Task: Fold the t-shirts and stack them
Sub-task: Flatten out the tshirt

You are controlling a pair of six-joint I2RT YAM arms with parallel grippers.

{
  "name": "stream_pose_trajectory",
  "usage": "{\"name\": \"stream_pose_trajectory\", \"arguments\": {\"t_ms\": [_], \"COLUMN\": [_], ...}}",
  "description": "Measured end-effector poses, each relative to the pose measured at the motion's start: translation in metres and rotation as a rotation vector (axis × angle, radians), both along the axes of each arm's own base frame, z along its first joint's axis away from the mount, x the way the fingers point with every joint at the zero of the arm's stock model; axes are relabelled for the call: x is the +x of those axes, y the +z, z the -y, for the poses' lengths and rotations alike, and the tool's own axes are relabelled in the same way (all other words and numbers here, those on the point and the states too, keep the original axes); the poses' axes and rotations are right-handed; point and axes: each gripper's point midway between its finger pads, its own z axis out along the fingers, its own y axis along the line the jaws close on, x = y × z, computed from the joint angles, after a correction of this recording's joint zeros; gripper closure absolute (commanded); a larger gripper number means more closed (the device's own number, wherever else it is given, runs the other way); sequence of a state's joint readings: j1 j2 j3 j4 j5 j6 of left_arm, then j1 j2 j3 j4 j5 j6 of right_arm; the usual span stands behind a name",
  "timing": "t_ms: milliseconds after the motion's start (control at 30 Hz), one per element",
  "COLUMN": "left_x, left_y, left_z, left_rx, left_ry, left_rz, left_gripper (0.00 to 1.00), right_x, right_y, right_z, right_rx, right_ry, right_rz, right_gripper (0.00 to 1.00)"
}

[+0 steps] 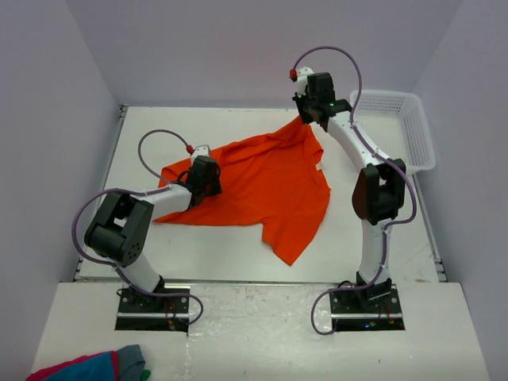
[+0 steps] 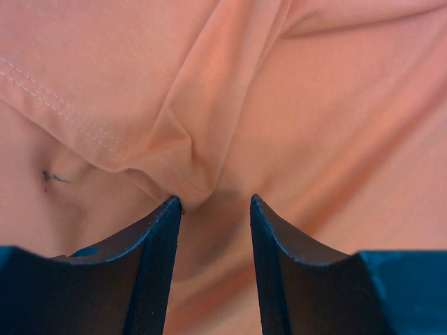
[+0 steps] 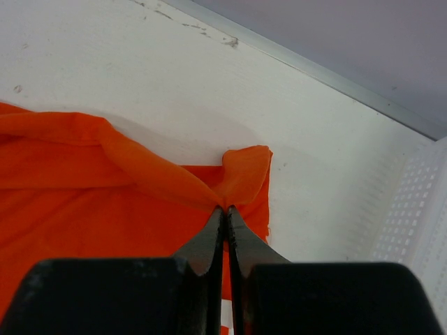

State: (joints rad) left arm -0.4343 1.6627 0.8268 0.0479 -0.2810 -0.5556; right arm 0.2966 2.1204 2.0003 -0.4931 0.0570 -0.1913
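Note:
One bright orange t-shirt (image 1: 270, 186) lies crumpled across the middle of the white table. My right gripper (image 1: 305, 119) is at the shirt's far corner, lifting it slightly. In the right wrist view that gripper (image 3: 225, 208) is shut on a pinched peak of the orange cloth (image 3: 70, 195). My left gripper (image 1: 208, 184) rests low on the shirt's left part. In the left wrist view it (image 2: 215, 202) is open, pressed close to the cloth (image 2: 314, 105), with a stitched hem fold touching the left fingertip (image 2: 167, 216). Nothing is clamped between those fingers.
A white perforated basket (image 1: 405, 127) stands at the back right, its wall (image 3: 419, 209) close to my right gripper. A red, blue and grey cloth bundle (image 1: 91, 367) lies at the near left corner. Walls enclose the table on three sides.

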Motion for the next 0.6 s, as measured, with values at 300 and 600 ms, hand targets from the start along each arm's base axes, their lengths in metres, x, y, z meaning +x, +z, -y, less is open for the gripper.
{"name": "stream_pose_trajectory", "arguments": {"t_ms": [300, 600], "left_x": [0.004, 0.006], "left_y": [-0.004, -0.014], "left_z": [-0.005, -0.006], "left_rx": [0.031, 0.028], "left_ry": [0.027, 0.027], "left_rz": [-0.001, -0.013], "left_gripper": [0.58, 0.8], "right_x": [0.0, -0.001], "right_y": [0.0, -0.003], "right_z": [0.0, 0.0], "right_rx": [0.0, -0.001], "right_ry": [0.001, 0.001], "right_rz": [0.0, -0.006], "right_gripper": [1.0, 1.0]}}
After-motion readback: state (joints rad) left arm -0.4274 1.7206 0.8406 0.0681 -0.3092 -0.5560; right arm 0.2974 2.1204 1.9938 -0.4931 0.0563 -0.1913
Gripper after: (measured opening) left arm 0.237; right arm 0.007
